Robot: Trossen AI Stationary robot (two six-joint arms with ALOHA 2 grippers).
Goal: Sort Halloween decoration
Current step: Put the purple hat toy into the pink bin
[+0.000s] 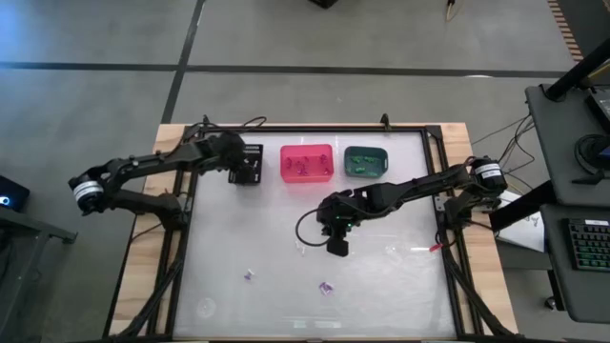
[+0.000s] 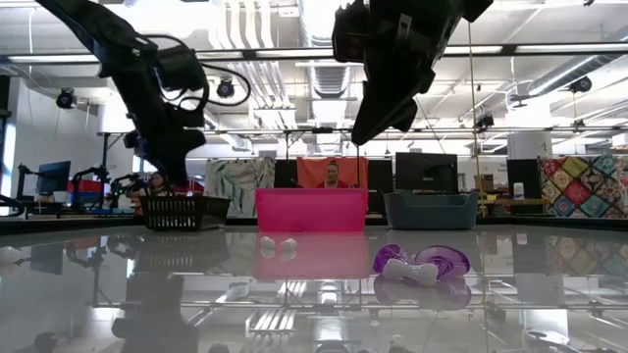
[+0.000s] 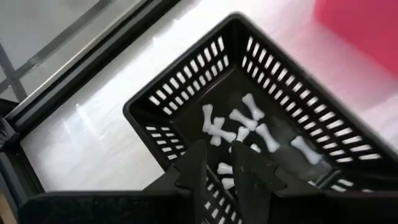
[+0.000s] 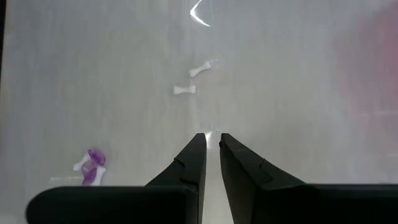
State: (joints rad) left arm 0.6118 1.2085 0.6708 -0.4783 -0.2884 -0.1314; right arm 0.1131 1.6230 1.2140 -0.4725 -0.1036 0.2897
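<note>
While seen from the table's near edge: purple trinket with white bone lying against it | two white bones loose mid-table | right gripper hovering above glass, fingers nearly together, pinching nothing | left gripper over black bin, fingers slightly parted, empty; white bones heaped inside | pink bin, teal bin beyond

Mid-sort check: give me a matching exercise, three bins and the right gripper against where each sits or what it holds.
Column one:
1. black bin
2. pink bin
3. teal bin
4. right gripper

Column two:
A. holds green trinkets
B. above the bare table
C. holds white bone trinkets, under the left gripper
D. middle bin of the row

Pairs: 1-C, 2-D, 3-A, 4-B
</note>
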